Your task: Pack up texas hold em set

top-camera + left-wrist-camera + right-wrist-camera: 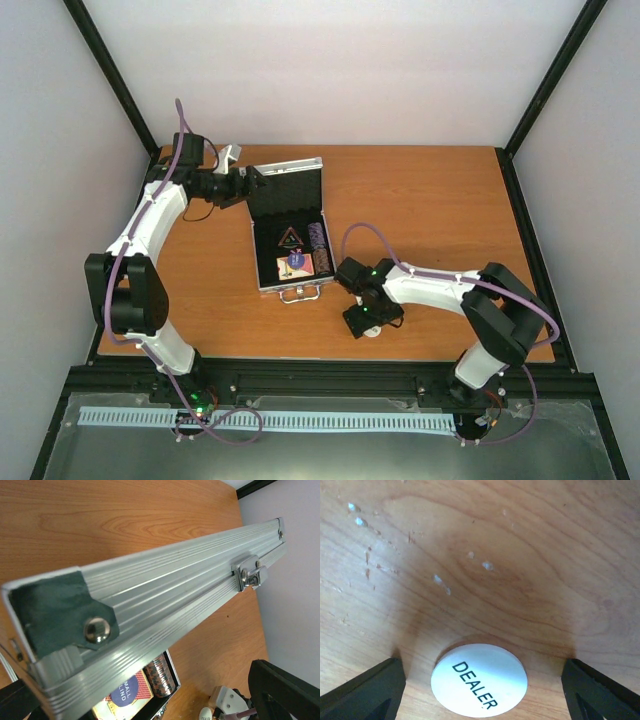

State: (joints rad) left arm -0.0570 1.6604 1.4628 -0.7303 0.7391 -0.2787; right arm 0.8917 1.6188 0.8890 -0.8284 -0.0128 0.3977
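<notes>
Getting well along with the packing, judging by the open silver case, lying left of the middle of the table and already housing the black triangle, a blue disc, the pink-orange card box and a dark chip stack in its foam. Leaving, as far as visible, one loose piece outside: the white DEALER disc, lying flat on the wood just right of the case's near right corner. Probably needing, after that, only the lid swung down and the latch fastened. Not making out any dice.

Hanging the right gripper directly over the disc, fingers spread wide, flanking it on either side, apart from its rim and grasping nothing.

Reaching the left gripper to the far left corner of the upright lid, fingers likewise parted and clamping nothing, with the lid's ribbed edge crossing close in front of them; not possible to tell whether touching.
</notes>
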